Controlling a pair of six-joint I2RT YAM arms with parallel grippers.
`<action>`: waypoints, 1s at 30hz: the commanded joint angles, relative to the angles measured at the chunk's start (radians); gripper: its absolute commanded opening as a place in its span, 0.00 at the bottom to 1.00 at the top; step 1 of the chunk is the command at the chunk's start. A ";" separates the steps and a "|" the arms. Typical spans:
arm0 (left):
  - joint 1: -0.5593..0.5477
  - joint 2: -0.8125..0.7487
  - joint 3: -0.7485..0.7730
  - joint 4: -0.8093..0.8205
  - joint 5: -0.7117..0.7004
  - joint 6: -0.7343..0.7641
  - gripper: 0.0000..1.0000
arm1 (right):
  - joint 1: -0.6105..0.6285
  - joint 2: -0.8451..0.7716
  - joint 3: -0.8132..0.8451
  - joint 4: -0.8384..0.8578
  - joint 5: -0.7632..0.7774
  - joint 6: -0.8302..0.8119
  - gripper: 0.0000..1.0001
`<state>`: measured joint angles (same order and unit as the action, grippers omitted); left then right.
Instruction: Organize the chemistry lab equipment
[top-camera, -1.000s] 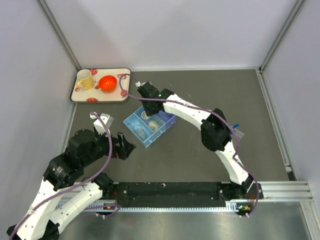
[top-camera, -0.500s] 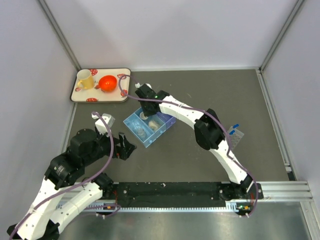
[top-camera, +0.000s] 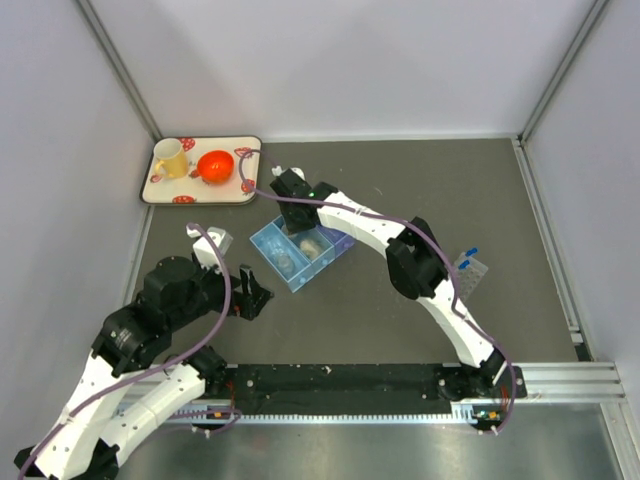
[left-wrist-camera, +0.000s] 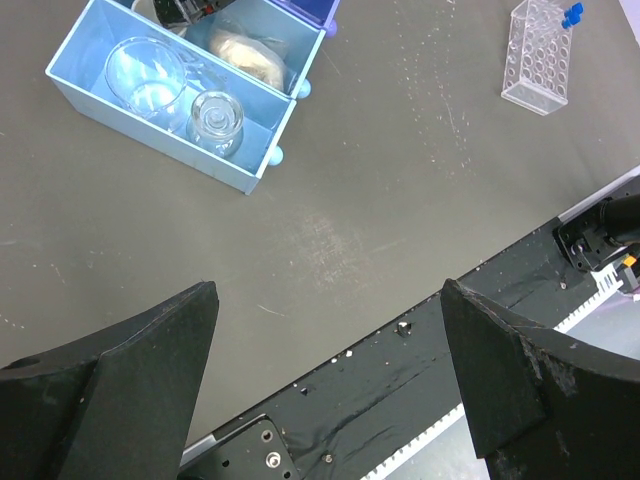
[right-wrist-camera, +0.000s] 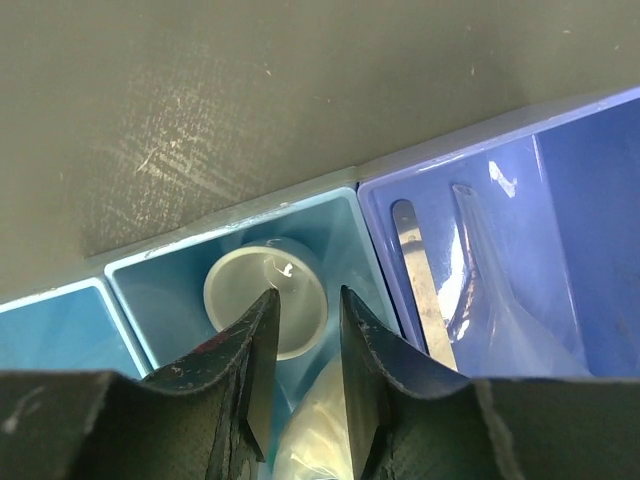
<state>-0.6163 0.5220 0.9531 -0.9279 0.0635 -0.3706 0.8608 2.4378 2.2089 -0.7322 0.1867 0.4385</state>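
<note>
Desk (top-camera: 420, 180) of dark grey fills the enclosure, with a black rail (left-wrist-camera: 400, 380) along its near edge. The right arm (top-camera: 425, 265) bends across to the middle. The left arm (top-camera: 150, 330) is folded near its base.

A white patterned tray (top-camera: 225, 194) sits in the far left corner, holding a yellow mug (top-camera: 171, 159) and an orange-red bowl (top-camera: 215, 165) side by side.

Near the middle lies a blue compartment box (left-wrist-camera: 150, 138), set at an angle. To the right, well apart from it, a clear gridded tube rack (left-wrist-camera: 538, 58) stands on the bare desk with blue-capped tubes (left-wrist-camera: 572, 13) at its far end.

The left pincer (left-wrist-camera: 328, 295) hangs over bare desk on the near side of the box, its jaws spread wide and holding nothing.

The light-blue compartments hold a round clear flask (left-wrist-camera: 145, 75), a small clear jar (left-wrist-camera: 215, 118) just beside it, and a crumpled pale packet (left-wrist-camera: 250, 50) in the next cell.

The right pincer (right-wrist-camera: 307, 292) points down into a far cell of the box. Its jaws are parted by a narrow gap, directly above a tiny white round cup (right-wrist-camera: 240, 290) on that cell's floor. The cup's rim shows in the gap and is not visibly pinched.

In the darker blue cell alongside, a clear funnel (right-wrist-camera: 495, 290) lies on its side, with a thin flat rod (right-wrist-camera: 418, 290) just beside it.
</note>
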 joint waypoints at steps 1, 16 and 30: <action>0.000 0.009 -0.005 0.046 0.010 0.006 0.98 | -0.014 -0.068 0.044 0.016 0.056 -0.017 0.33; 0.000 0.038 -0.017 0.107 -0.021 0.024 0.98 | 0.006 -0.529 -0.153 0.028 0.200 -0.104 0.65; -0.002 0.090 -0.103 0.451 -0.027 -0.002 0.99 | 0.006 -1.204 -0.785 0.074 0.497 -0.147 0.99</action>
<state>-0.6163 0.5781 0.8536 -0.6495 0.0509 -0.3683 0.8639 1.3914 1.5635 -0.6724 0.5480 0.3141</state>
